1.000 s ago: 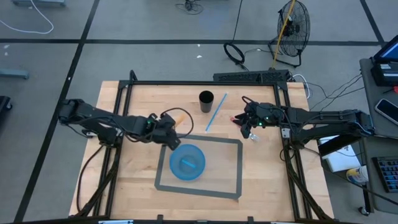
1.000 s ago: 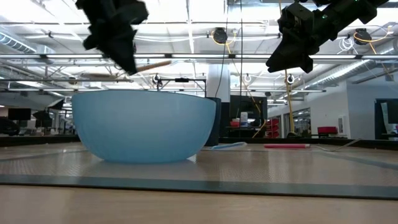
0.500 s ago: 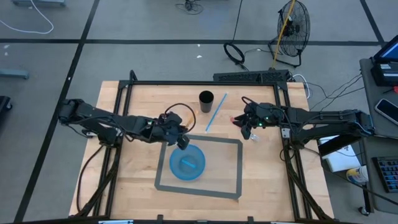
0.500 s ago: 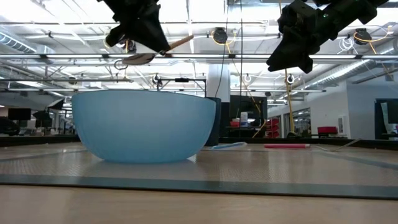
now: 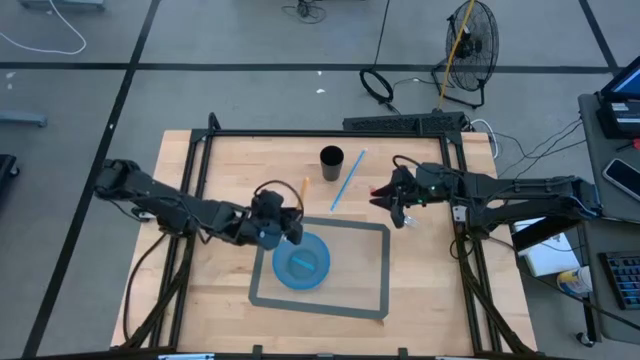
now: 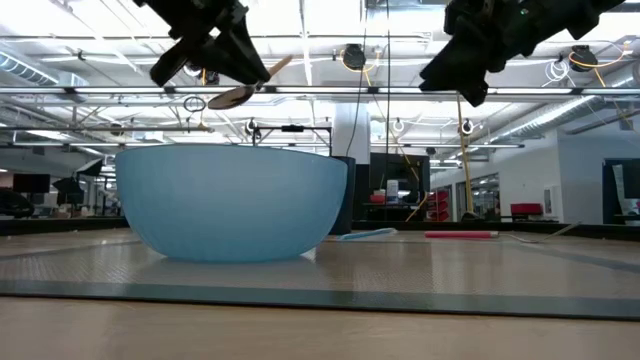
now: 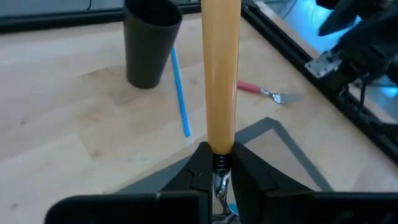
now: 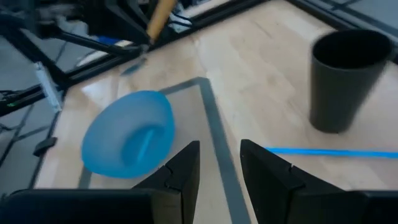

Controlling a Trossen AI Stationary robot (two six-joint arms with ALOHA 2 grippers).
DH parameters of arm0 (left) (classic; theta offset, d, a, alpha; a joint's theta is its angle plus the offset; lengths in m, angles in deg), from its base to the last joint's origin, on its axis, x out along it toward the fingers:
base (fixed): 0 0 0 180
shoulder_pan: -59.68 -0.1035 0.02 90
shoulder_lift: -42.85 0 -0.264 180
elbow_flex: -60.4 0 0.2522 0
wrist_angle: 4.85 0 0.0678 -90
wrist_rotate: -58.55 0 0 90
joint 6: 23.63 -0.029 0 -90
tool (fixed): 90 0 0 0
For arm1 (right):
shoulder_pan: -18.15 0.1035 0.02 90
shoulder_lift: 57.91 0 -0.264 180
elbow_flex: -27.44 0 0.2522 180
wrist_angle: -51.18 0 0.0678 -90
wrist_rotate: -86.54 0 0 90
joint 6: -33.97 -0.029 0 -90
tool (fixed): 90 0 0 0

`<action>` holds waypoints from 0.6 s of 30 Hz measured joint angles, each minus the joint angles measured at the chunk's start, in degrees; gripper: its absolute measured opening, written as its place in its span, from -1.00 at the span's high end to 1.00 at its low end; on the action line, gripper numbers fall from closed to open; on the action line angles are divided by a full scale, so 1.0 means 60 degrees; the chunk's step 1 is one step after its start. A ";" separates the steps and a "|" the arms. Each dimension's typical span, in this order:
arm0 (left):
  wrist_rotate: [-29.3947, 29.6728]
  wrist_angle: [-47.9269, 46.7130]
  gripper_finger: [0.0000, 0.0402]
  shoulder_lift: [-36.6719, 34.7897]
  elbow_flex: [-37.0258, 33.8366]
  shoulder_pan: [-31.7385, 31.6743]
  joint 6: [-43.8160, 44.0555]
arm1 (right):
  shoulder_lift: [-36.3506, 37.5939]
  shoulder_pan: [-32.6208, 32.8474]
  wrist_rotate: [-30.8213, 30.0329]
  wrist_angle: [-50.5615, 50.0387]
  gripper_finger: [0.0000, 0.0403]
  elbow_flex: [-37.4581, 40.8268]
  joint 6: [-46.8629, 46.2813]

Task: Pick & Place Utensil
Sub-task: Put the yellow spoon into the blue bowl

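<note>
Wooden-handled metal spoon [image 7: 222,74] sits clamped in the left gripper [image 5: 283,226], lifted in the air just over the left rim of the light-blue plastic bowl [image 5: 302,262], its handle pointing toward the far side. The bowl rests inside a grey tape rectangle [image 5: 385,270] on the wooden table [image 5: 210,290]. The right gripper [image 5: 398,203] hovers empty to the right with fingers parted, near a black cup [image 5: 331,163], a blue straw [image 5: 347,180] and a red-handled fork [image 7: 260,91].

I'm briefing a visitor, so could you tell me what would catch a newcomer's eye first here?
Probably the left gripper, shut on a wooden-handled utensil held in the air just above the rim of the blue bowl inside the taped rectangle. Next, the right gripper hanging above a red-handled fork near the black cup.
</note>
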 joint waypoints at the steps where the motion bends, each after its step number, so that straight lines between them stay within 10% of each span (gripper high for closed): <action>1: 0.0155 0.0092 0.85 0.0009 -0.0095 0.0118 0.0222 | 0.0000 0.0001 0.0033 0.0059 0.45 0.0000 0.0097; 18: 0.0736 0.1734 0.85 0.2643 -0.0195 0.1260 0.2982 | 0.0000 0.0004 0.1155 0.0029 0.45 0.0000 0.0715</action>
